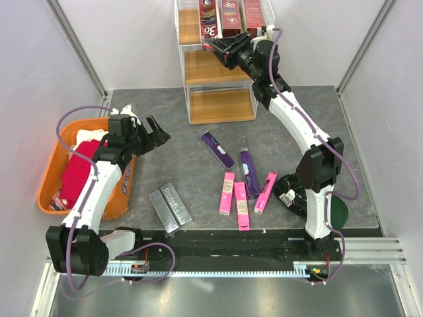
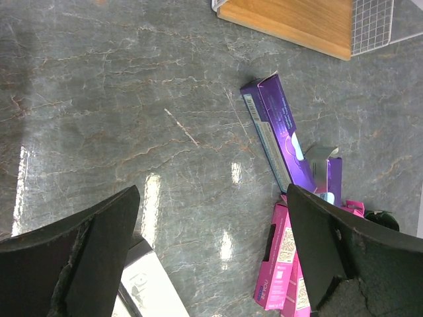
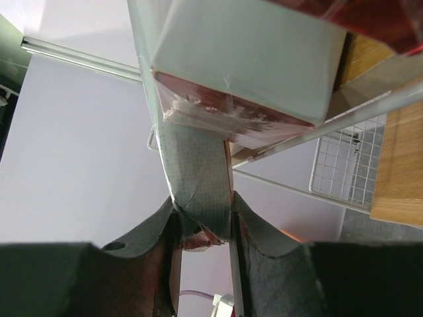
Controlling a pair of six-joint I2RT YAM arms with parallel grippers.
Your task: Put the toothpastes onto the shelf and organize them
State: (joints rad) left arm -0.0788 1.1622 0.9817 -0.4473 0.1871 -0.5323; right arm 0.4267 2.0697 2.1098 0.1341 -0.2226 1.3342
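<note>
The shelf stands at the tabletop's far edge. Red toothpaste boxes sit on its top tier, where the right claw is letting go of another red box. The orange tub sits at the left edge, with the left claw spread wide and empty beside it. Still to shelve, mid-tabletop: two silver-grey boxes, two purple boxes and three pink boxes bunched near the right arm's base.
</note>
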